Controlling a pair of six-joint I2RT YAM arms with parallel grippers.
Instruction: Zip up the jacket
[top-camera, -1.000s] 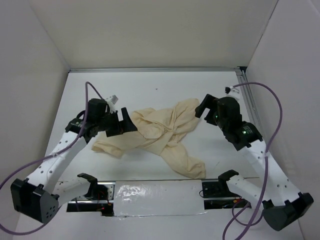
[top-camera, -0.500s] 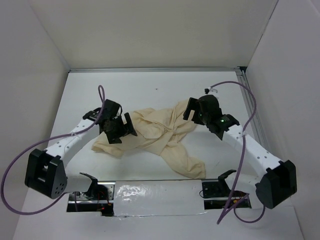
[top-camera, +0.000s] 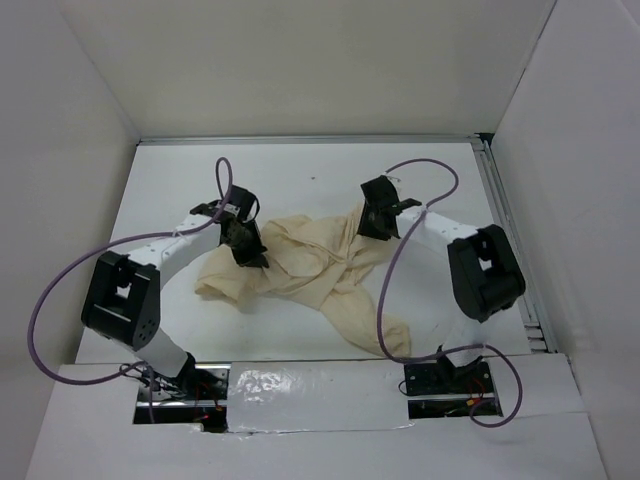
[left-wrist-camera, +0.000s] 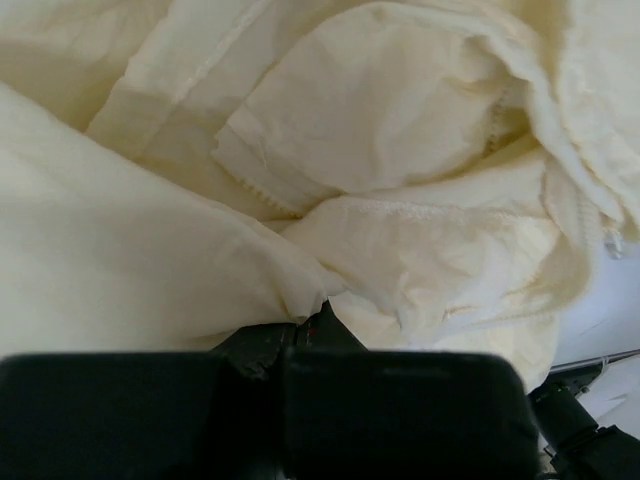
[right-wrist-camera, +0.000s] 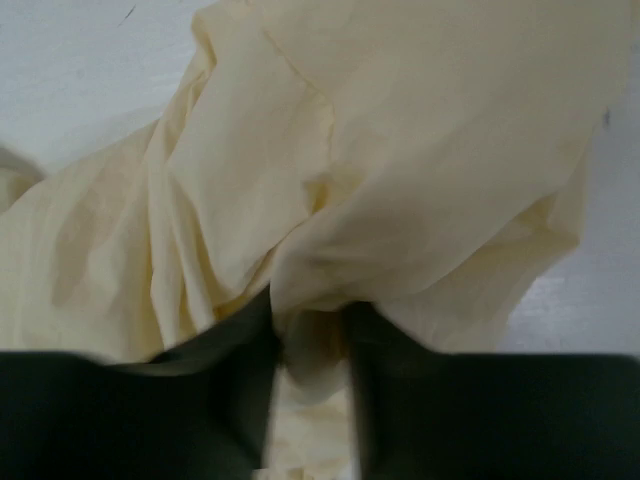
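Lying crumpled mid-worktop (top-camera: 300, 180): jacket (top-camera: 320, 262), cream-yellow, folds heaped over one another, one sleeve (top-camera: 375, 322) trailing toward the arm bases. Zipper and pull: teeth show along the cloth edges in the left wrist view, with what looks like the pull at the cloth's right edge.

Left fingers (left-wrist-camera: 322, 325): at the garment's left edge, tips drawn together, a fold apparently nipped at the point.

Right fingers (right-wrist-camera: 235, 345): at the far-right part, closed on a bunched fold that fills the gap between them.

Hazards, judged:
- Both holds look like loose outer cloth, not the front edges. Pulling apart may only stretch or twist the heap, leaving the zipper open.
- The left nip is shallow, so tension would likely slip it free.
- Lifting may carry two thicknesses caught together, tangling the sleeves further.
- Zipper halves are in view but not in hand, so any zipping move now would be premature.
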